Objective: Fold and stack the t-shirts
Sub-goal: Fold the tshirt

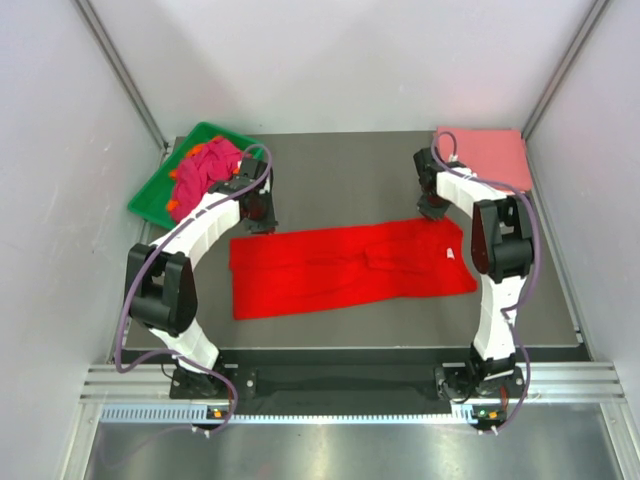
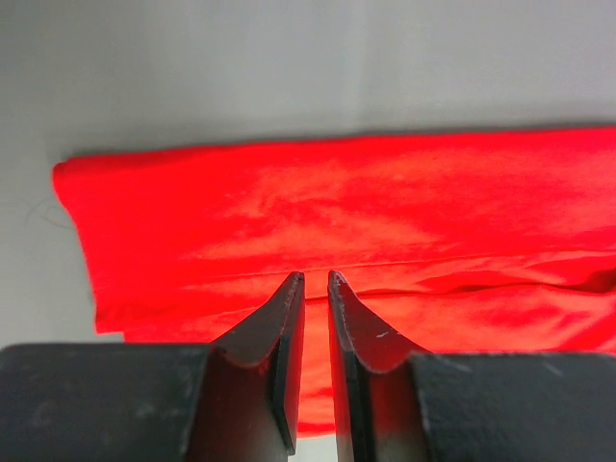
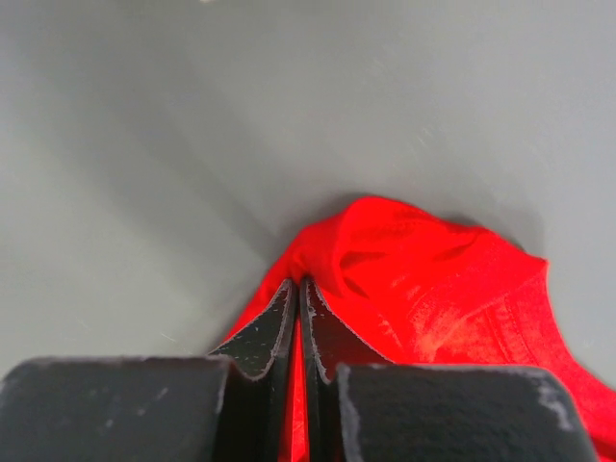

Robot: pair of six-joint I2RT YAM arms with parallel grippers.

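Matte grey table (image 1: 340, 165) holds a soft, bright red t-shirt (image 1: 350, 268) at its middle, folded into a long band. The long axis runs left to right, with the white neck label (image 1: 449, 255) rightward. The right gripper (image 3: 298, 284) is pinched tight on the puckered far right corner. The left gripper (image 2: 316, 279) is narrowly parted and empty near the left end.

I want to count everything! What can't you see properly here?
Top view: shirts bunched in green tray, partly behind left arm; number unclear.
Top view: white label on red t-shirt, too small to read.
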